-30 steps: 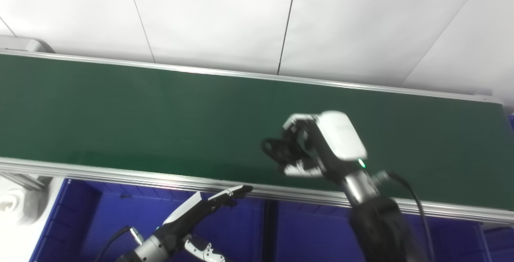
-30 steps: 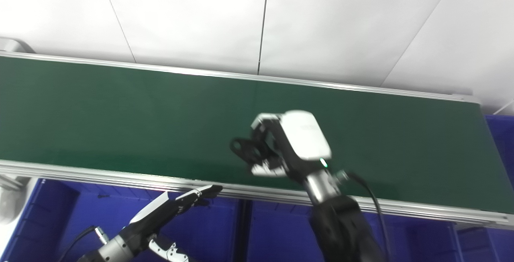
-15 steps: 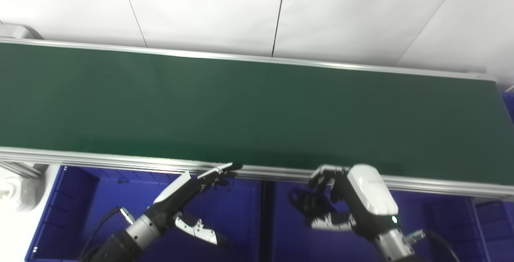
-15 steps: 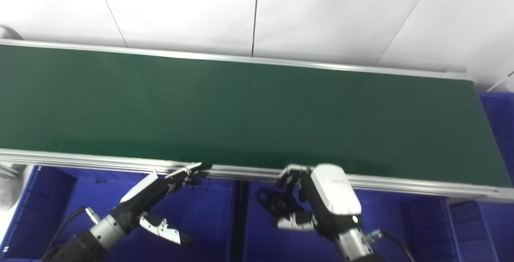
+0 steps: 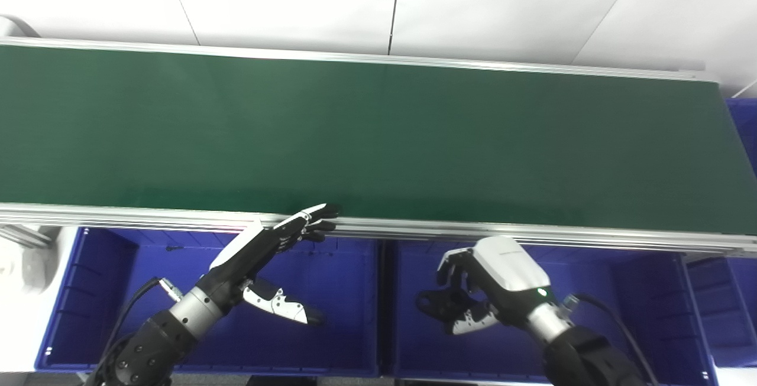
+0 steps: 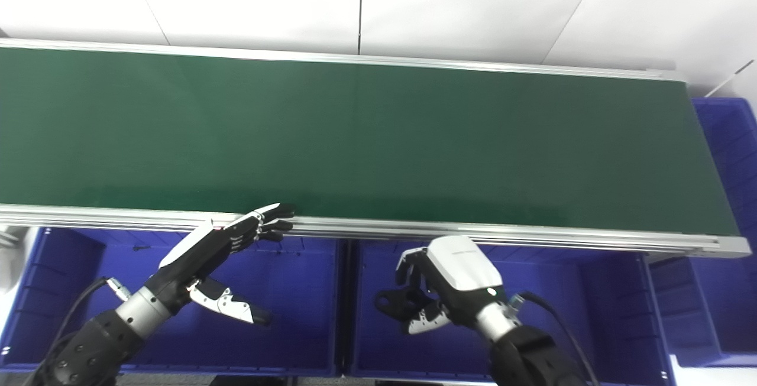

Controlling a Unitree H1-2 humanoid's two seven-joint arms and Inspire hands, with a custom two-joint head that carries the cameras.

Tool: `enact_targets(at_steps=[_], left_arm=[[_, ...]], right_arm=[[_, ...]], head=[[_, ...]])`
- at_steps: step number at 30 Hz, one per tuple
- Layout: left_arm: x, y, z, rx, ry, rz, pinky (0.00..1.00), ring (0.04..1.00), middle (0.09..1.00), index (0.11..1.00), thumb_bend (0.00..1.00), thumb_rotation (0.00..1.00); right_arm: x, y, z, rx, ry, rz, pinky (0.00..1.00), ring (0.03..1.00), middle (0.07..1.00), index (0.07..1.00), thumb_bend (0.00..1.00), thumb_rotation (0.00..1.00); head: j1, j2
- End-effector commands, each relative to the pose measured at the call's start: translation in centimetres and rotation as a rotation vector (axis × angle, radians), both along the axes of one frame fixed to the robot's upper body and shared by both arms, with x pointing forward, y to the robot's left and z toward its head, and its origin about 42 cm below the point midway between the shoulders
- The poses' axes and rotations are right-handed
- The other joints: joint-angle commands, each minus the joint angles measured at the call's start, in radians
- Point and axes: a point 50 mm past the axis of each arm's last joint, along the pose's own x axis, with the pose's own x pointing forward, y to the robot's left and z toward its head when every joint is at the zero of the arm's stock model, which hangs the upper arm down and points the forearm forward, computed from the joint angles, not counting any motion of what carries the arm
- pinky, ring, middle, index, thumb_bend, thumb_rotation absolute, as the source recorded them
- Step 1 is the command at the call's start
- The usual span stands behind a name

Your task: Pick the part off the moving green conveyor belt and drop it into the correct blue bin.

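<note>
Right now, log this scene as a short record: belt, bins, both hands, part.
belt: green conveyor belt spans the view, nothing on it
bins: left blue bin and right blue bin side by side below the belt's near rail
right hand: right hand over the right blue bin, fingers closed on the black part
left hand: left hand over the left blue bin, open, fingertips at the belt's near rail
part status: held, not yet dropped

The right hand (image 5: 491,282) hides most of the black part (image 5: 434,303) (shape unclear).
</note>
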Motion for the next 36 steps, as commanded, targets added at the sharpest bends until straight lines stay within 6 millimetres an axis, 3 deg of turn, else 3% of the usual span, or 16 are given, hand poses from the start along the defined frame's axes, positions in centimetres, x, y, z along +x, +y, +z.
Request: enact_targets(at_steps=[1, 2, 4, 5, 7, 9, 10, 15, 17, 18, 20, 24, 28, 30, 34, 36], left_arm=[[0.2, 0.2, 1.0, -0.015, -0.029, -0.001, 0.82, 0.869, 0.928, 0.908, 0.90, 0.27], [0.2, 0.2, 1.1, -0.014, -0.031, -0.001, 0.82, 0.869, 0.929, 0.908, 0.90, 0.27], [0.1, 0.1, 1.2, -0.015, -0.035, -0.001, 0.82, 0.863, 0.928, 0.907, 0.90, 0.26], [0.1, 0.1, 1.2, -0.013, -0.035, -0.001, 0.82, 0.861, 0.928, 0.907, 0.90, 0.26], [0.0, 0.0, 1.4, -0.009, -0.036, -0.002, 0.82, 0.861, 0.924, 0.907, 0.91, 0.27], [0.0, 0.0, 1.5, -0.007, -0.036, -0.003, 0.82, 0.861, 0.923, 0.907, 0.91, 0.28], [-0.1, 0.0, 1.5, -0.003, -0.037, -0.003, 0.81, 0.860, 0.923, 0.906, 0.91, 0.28], [-0.4, 0.0, 1.3, -0.006, -0.044, -0.012, 0.81, 0.860, 0.921, 0.907, 0.90, 0.28], [-0.5, -0.1, 1.3, -0.003, -0.055, -0.016, 0.81, 0.862, 0.926, 0.906, 0.90, 0.28], [-0.5, -0.1, 1.3, -0.002, -0.059, -0.018, 0.81, 0.862, 0.927, 0.901, 0.90, 0.28], [-0.6, 0.0, 1.2, -0.003, -0.058, -0.018, 0.82, 0.865, 0.928, 0.896, 0.90, 0.28], [-0.9, -0.1, 1.0, -0.013, -0.046, -0.025, 0.82, 0.873, 0.932, 0.894, 0.90, 0.26], [-1.3, 0.0, 0.9, -0.006, -0.035, -0.025, 0.85, 0.894, 0.936, 0.903, 0.90, 0.26], [-1.5, 0.0, 0.8, -0.013, -0.031, -0.022, 0.85, 0.896, 0.936, 0.905, 0.90, 0.26], [-1.9, -0.2, 0.5, -0.015, -0.031, -0.022, 0.85, 0.896, 0.935, 0.908, 0.89, 0.26], [-2.1, -0.2, 0.4, -0.014, -0.031, -0.022, 0.85, 0.895, 0.935, 0.912, 0.89, 0.27]], right_arm=[[0.7, 0.4, 0.1, -0.071, 0.053, 0.017, 0.49, 0.571, 0.639, 0.497, 0.51, 0.10], [1.0, 0.5, 0.2, -0.123, 0.086, 0.045, 0.55, 0.624, 0.682, 0.498, 0.50, 0.13], [1.3, 0.7, 0.3, -0.193, 0.138, 0.065, 0.87, 0.868, 0.874, 0.807, 0.57, 0.70], [1.3, 0.7, 0.5, -0.214, 0.149, 0.070, 0.95, 0.935, 0.924, 0.874, 0.61, 0.85], [1.0, 0.8, 0.8, -0.239, 0.153, 0.071, 0.99, 0.987, 0.961, 0.915, 0.65, 0.97], [0.4, 0.8, 1.4, -0.262, 0.136, 0.061, 1.00, 0.995, 0.973, 0.917, 0.66, 0.99], [0.0, 0.9, 1.7, -0.258, 0.093, 0.043, 1.00, 0.997, 0.981, 0.914, 0.66, 1.00], [-2.5, 0.4, 3.0, -0.173, -0.072, -0.049, 1.00, 0.967, 0.995, 0.866, 0.60, 0.75], [-3.8, 0.4, 3.6, -0.103, -0.125, -0.091, 0.99, 0.962, 0.990, 0.860, 0.60, 0.71], [-4.4, 0.4, 3.9, -0.062, -0.150, -0.117, 0.94, 0.923, 0.965, 0.841, 0.62, 0.59], [-5.8, 0.6, 4.5, 0.057, -0.189, -0.181, 0.88, 0.891, 0.937, 0.829, 0.64, 0.47], [-8.7, 2.1, 6.2, 0.441, -0.150, -0.361, 0.75, 0.847, 0.890, 0.851, 0.65, 0.38], [-10.0, 2.9, 5.7, 0.564, -0.168, -0.391, 0.66, 0.826, 0.946, 0.923, 0.72, 0.26], [-10.4, 3.0, 5.3, 0.587, -0.171, -0.388, 0.66, 0.829, 0.953, 0.938, 0.73, 0.25], [-10.7, 2.9, 4.2, 0.625, -0.170, -0.366, 0.63, 0.824, 0.957, 0.964, 0.77, 0.33], [-10.9, 2.9, 3.8, 0.652, -0.155, -0.361, 0.67, 0.849, 0.959, 0.973, 0.78, 0.34]], head=[[0.001, 0.000], [0.000, 0.000], [0.003, 0.002], [0.004, 0.000], [0.010, 0.001], [0.013, -0.001], [0.013, -0.001], [0.034, -0.007], [0.043, -0.010], [0.043, -0.010], [0.051, -0.020], [0.074, -0.032], [0.095, -0.047], [0.109, -0.054], [0.149, -0.076], [0.168, -0.088]])
